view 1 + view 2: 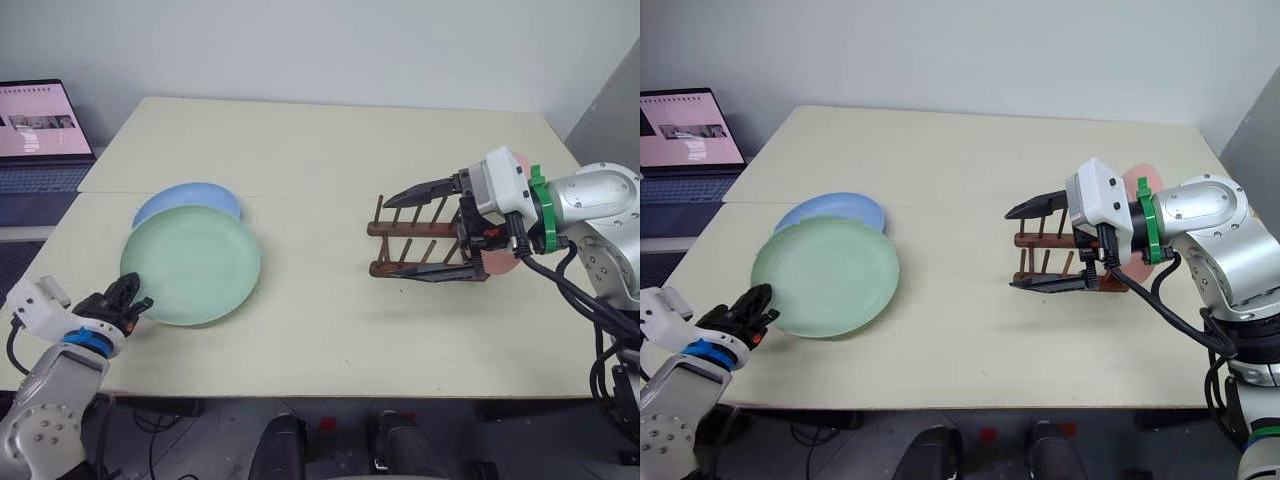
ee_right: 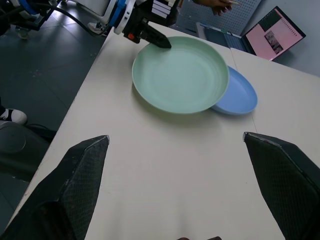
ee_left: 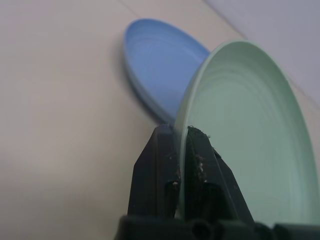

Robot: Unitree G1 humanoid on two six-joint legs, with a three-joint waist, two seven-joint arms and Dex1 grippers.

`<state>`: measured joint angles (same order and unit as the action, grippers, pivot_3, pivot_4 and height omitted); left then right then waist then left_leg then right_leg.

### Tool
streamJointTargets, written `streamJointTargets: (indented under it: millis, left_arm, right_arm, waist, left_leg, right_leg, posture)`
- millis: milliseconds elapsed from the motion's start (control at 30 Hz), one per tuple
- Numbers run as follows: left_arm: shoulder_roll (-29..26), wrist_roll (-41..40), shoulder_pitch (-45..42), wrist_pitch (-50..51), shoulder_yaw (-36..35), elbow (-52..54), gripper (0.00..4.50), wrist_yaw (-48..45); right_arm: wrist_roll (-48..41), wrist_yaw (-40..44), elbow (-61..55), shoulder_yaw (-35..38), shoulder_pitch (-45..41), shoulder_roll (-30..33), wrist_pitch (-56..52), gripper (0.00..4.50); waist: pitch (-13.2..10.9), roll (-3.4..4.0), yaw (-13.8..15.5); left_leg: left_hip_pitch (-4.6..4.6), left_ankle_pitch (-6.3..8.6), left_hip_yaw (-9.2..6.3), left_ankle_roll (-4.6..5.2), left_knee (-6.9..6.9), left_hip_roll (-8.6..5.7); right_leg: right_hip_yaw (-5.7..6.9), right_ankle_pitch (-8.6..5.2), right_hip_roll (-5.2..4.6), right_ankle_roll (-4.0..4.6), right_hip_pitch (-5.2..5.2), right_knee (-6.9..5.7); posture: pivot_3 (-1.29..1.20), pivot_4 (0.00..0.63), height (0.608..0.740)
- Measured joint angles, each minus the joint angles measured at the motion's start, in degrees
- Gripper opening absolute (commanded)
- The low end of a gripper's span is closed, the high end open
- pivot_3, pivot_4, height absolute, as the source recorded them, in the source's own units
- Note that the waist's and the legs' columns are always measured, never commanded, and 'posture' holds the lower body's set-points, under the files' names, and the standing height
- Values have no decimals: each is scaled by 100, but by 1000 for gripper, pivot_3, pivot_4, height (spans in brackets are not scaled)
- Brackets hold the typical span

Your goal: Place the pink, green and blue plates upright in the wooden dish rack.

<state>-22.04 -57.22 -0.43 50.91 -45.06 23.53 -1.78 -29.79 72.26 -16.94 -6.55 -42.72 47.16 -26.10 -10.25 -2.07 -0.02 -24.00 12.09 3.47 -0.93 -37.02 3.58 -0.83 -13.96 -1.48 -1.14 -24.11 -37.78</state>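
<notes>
My left end effector (image 1: pixel 138 303) pinches green plate (image 1: pixel 195 262) rim.
Near worktop (image 1: pixel 320 330) left edge, overlapping blue plate (image 1: pixel 180 200); right end effector (image 1: pixel 412 236) wide open, empty, over wooden dish rack (image 1: pixel 420 250).

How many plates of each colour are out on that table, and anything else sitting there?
Green plate: 1
Blue plate: 1
Pink plate: 1
Wooden dish rack: 1
Total: 4
</notes>
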Motion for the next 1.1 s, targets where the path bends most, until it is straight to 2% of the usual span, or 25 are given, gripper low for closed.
streamJointTargets:
  millis: [100, 200, 333, 467, 600, 700, 933, 967, 1033, 1067, 1100]
  left_arm:
    - [14, -514, -758, 109, 334, 223, 10, 567]
    - [250, -583, -1719, 103, 941, 288, 10, 1223]
    - [767, -258, -2799, 13, 1733, -64, 10, 2068]
    - [1142, 264, -3556, -55, 2341, -752, 10, 2422]
    - [1299, 596, -3916, -150, 2532, -1161, 10, 2495]
    - [1330, 685, -4092, -152, 2563, -1356, 0, 2480]
    - [1385, 737, -4144, -82, 2546, -1475, 0, 2492]
    - [1389, 732, -4152, -33, 2525, -1475, 0, 2504]
    - [1416, 685, -4176, 23, 2447, -1476, 0, 2518]
    - [1416, 670, -4233, 54, 2437, -1475, 0, 2516]
    - [1395, 674, -4269, 112, 2418, -1476, 0, 2549]
  right_arm:
    - [241, -40, 111, -25, 1, -96, 240, 4500]
    - [710, -184, 205, -250, -58, -334, 662, 4500]
    - [1815, -701, 605, -860, -252, -822, 1307, 4500]
    - [2987, -1458, 1129, -1432, -671, -1494, 1823, 4500]
    - [3988, -1919, 1712, -1838, -898, -1632, 2509, 4500]
    - [4566, -2195, 2253, -2029, -1043, -1695, 2895, 3946]
    - [5332, -2751, 2934, -2084, -1283, -1853, 3590, 1356]
    - [5396, -2789, 3008, -2085, -1284, -1856, 3664, 877]
    - [5539, -2829, 3125, -2114, -1283, -1867, 3788, 234]
    - [5595, -2831, 3211, -2177, -1281, -1884, 3871, 19]
    - [5613, -2858, 3271, -2184, -1281, -1933, 3953, 19]
  waist:
    - [0, -3, 51]
    - [3, -7, 47]
    - [6, -13, -23]
    - [6, -13, -41]
    - [6, -13, -15]
    - [6, -13, -16]
    - [6, -13, -15]
    - [6, -13, -14]
    - [6, -13, -15]
    - [6, -13, -15]
    - [5, -12, -18]
  left_leg:
    - [0, -2, -1, 0, -7, -5]
    - [3, -3, 4, 0, -19, -7]
    - [2, -4, 13, -1, -23, -33]
    - [-7, -7, 9, -6, -3, -24]
    - [-11, -6, 9, -8, 4, -17]
    - [-14, -4, 13, -10, 3, -17]
    - [-14, -5, 12, -13, 3, -17]
    - [-14, -7, 12, -15, 3, -17]
    - [-14, -10, 12, -21, 2, -17]
    - [-14, -14, 12, -27, 2, -17]
    - [-14, -16, 14, -31, 3, -18]
  right_leg:
    - [1, 4, 18, -6, 8, -3]
    - [-9, 16, 22, -13, 15, -1]
    - [-17, 39, 32, -50, 13, 3]
    - [-8, 32, 57, -37, -3, -6]
    - [0, 28, 61, -29, -6, -5]
    - [-4, 28, 60, -29, -7, 0]
    - [1, 28, 57, -29, -6, -1]
    - [1, 28, 57, -29, -6, -2]
    - [0, 28, 57, -30, -6, -2]
    - [1, 28, 57, -30, -5, -2]
    - [-1, 28, 57, -30, -6, -2]
  posture:
    - [0, 150, 728]
    - [0, 150, 728]
    - [0, 150, 728]
    - [0, 150, 728]
    - [0, 150, 728]
    - [0, 150, 728]
    - [0, 150, 728]
    - [0, 150, 728]
    - [0, 150, 728]
    - [0, 150, 728]
    - [0, 150, 728]
